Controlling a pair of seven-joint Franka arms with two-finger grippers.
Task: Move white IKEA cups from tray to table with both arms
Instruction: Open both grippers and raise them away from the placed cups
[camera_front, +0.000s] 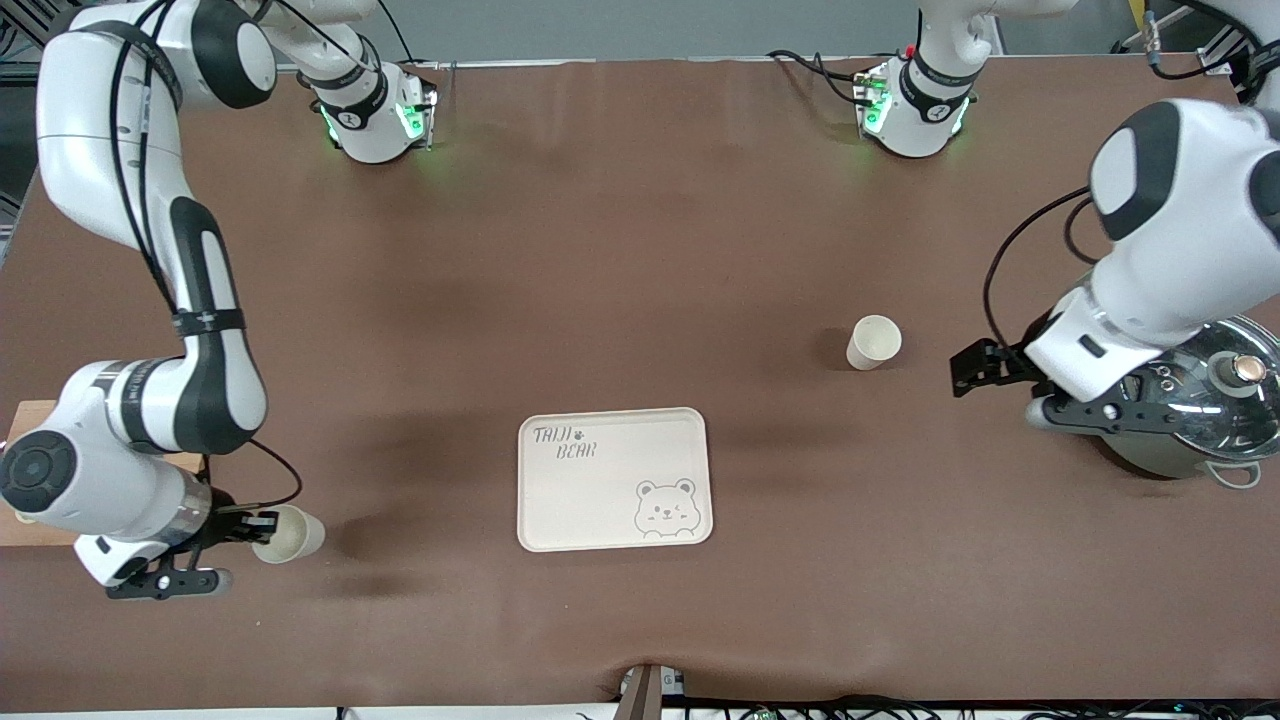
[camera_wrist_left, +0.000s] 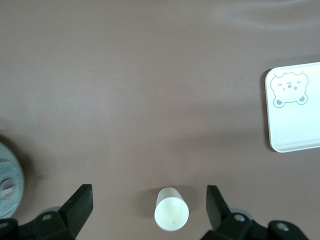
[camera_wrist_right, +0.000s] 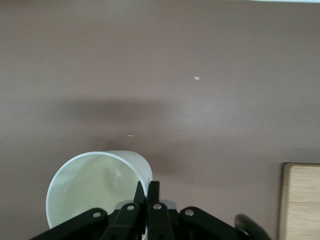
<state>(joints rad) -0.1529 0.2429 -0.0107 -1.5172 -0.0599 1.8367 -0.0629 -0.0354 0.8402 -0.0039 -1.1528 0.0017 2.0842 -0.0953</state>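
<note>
One white IKEA cup stands upright on the brown table toward the left arm's end. My left gripper hovers beside it, open and apart from it. In the left wrist view the cup shows between the spread fingers, with nothing touching it. My right gripper is over the table at the right arm's end, shut on the rim of the second white cup, which is tilted. In the right wrist view the gripper pinches the cup's wall, one finger inside and one outside.
A cream bear tray lies mid-table, nearer the front camera than the standing cup. A steel pot with a lid sits under the left arm's wrist. A wooden board lies under the right arm at the table's end.
</note>
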